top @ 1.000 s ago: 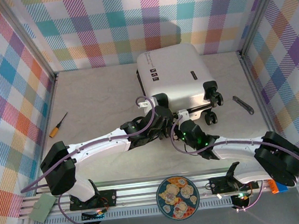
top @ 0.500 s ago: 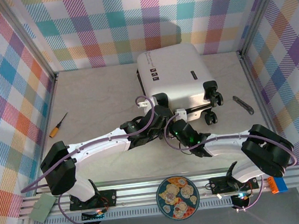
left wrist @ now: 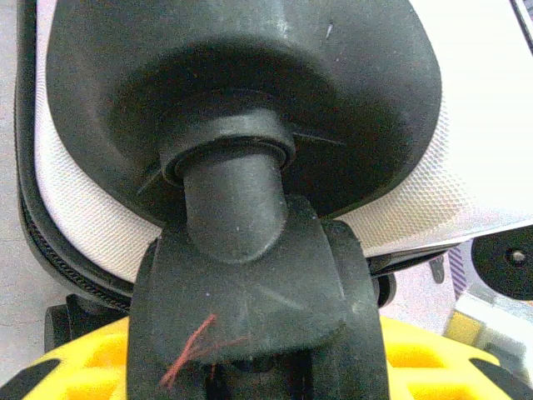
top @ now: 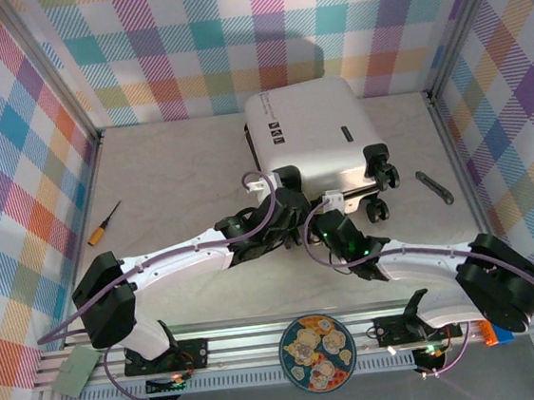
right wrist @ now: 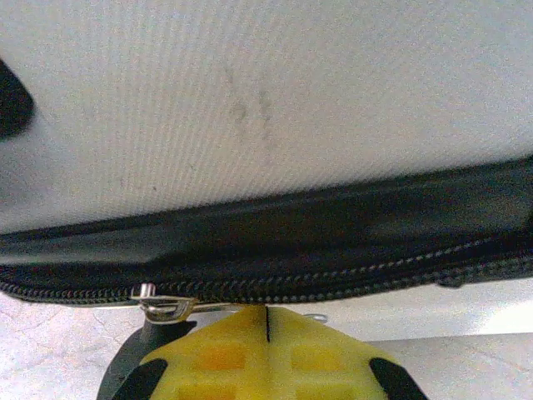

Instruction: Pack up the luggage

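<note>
Lying flat and not yet fully zipped, the luggage (top: pixel 310 138) is seen on the table (top: pixel 178 171) with its white shell up and its wheels along its near edge. Small black marks (top: pixel 276 129) are printed on the shell towards its left side, and they are too small to be read. At the luggage's near left corner a black wheel (left wrist: pixel 250 283) is clamped between the yellow fingers of the left gripper (left wrist: pixel 254 367), whose jaws are held partly apart by it. Right of that wheel, at the luggage's near edge, the right gripper (right wrist: pixel 266 329) is pressed closed, finger against finger, just below the black zip band (right wrist: pixel 333 242). A silver zip pull (right wrist: pixel 162 304) is touched by its fingertips; whether it is pinched cannot be told. Well to the left of the luggage an orange-handled screwdriver (top: pixel 103 223) is laid. A grey tool (top: pixel 434 187) is placed just right of the luggage's wheels. A patterned plate (top: pixel 285 355) is set well to the near side of it.
</note>
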You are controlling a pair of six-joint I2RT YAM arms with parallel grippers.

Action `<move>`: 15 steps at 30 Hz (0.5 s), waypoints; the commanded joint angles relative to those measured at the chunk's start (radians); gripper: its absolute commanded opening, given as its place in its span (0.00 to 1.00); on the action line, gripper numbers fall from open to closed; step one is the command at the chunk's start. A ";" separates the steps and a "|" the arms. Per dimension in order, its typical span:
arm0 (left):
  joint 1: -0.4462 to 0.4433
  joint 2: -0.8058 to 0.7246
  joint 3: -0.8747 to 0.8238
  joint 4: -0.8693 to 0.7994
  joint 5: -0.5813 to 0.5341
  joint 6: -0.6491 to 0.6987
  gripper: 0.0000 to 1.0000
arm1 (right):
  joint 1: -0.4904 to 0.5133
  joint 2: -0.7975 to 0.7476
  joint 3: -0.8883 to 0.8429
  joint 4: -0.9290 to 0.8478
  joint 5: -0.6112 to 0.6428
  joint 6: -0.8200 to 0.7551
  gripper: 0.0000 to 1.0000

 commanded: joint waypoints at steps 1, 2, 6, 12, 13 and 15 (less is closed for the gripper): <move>-0.015 -0.004 0.022 0.080 0.082 0.058 0.09 | -0.035 -0.051 -0.007 0.038 -0.030 -0.073 0.00; -0.013 -0.004 0.021 0.081 0.082 0.057 0.09 | -0.049 -0.063 -0.011 0.026 -0.049 -0.083 0.00; -0.012 -0.005 0.020 0.078 0.083 0.059 0.09 | -0.094 -0.116 -0.032 -0.010 -0.113 -0.117 0.00; -0.006 0.004 0.026 0.083 0.094 0.059 0.10 | -0.098 -0.145 -0.066 0.041 -0.246 -0.223 0.06; -0.006 0.006 0.026 0.083 0.095 0.059 0.10 | -0.096 -0.148 -0.076 0.061 -0.271 -0.220 0.11; -0.005 0.010 0.030 0.083 0.099 0.059 0.10 | -0.090 -0.140 -0.079 0.067 -0.285 -0.197 0.18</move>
